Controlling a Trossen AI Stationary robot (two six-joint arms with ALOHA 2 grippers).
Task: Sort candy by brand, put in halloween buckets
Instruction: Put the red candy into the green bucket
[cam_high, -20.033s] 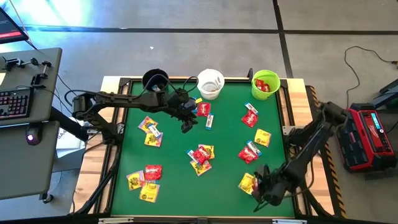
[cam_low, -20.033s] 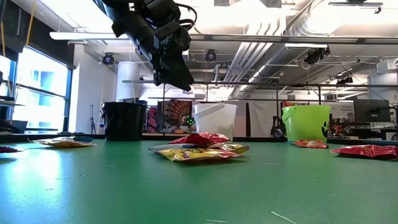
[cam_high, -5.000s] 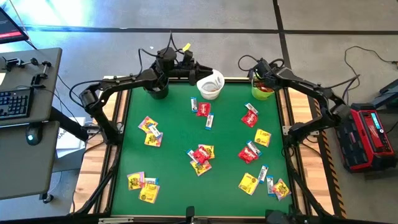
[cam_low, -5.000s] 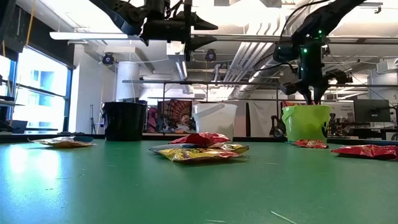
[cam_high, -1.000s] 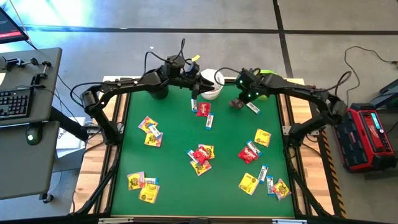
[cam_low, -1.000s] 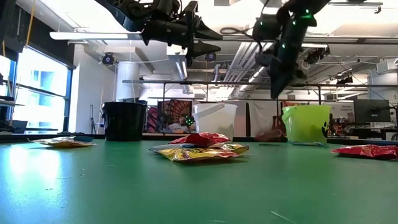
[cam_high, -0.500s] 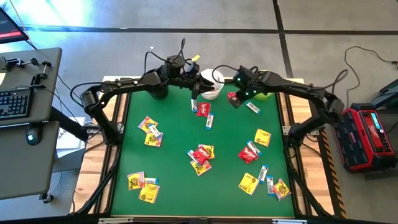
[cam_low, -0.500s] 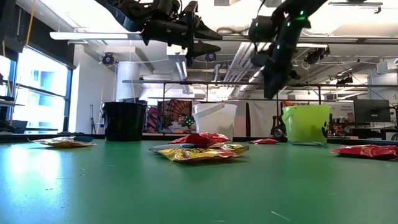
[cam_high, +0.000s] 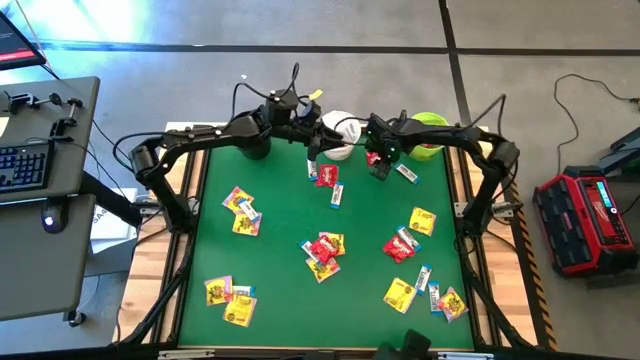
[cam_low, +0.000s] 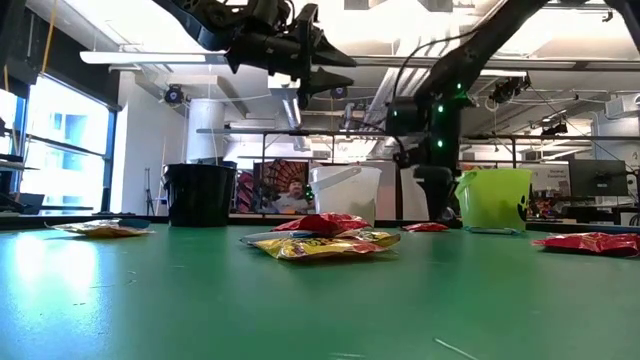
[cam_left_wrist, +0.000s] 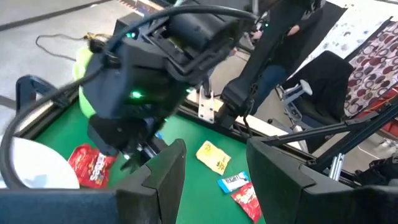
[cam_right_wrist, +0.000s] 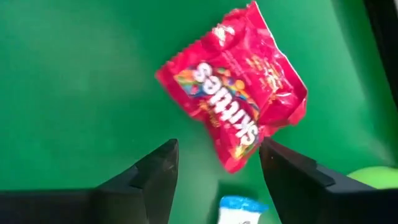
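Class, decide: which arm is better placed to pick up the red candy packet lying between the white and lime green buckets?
Right. The right gripper hangs directly over the flat red wrapped candy packet, fingers open. The left gripper hovers by the white plastic bucket.

This is a robotics lab or industrial workshop. The low view looks past the green table (cam_low: 150, 300) into a tall open hall with exposed ceiling ducts (cam_low: 520, 40), pipes and strip lights, and large windows (cam_low: 60, 150) on one side. From above, the floor (cam_high: 300, 25) is bare grey concrete. A desk beside the table carries a keyboard (cam_high: 22, 165) and mouse (cam_high: 44, 220) (an operator's station, by its look), and a red equipment case (cam_high: 580, 220) with trailing cable sits opposite.
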